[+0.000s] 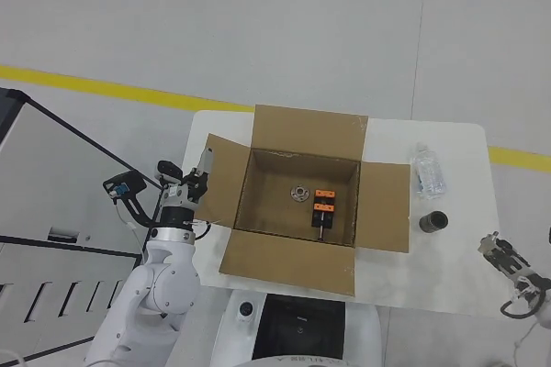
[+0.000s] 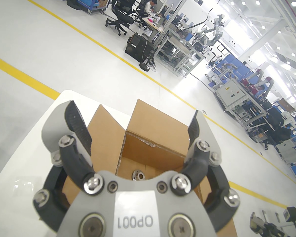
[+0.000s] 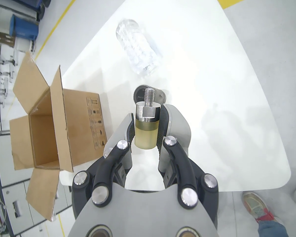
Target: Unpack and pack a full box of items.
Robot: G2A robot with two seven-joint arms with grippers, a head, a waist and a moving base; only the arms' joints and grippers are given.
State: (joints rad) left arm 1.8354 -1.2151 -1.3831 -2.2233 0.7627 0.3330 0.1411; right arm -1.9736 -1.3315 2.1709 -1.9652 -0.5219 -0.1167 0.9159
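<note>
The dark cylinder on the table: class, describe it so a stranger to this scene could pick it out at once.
Find the open cardboard box on the white table. On the robot's right of it two things lie on the tabletop. The cylinder is short and dark, nearer the robot; the bottle is clear and longer.

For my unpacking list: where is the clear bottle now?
Top view: the clear bottle lies on the table right of the box, beside the dark cylinder.
</note>
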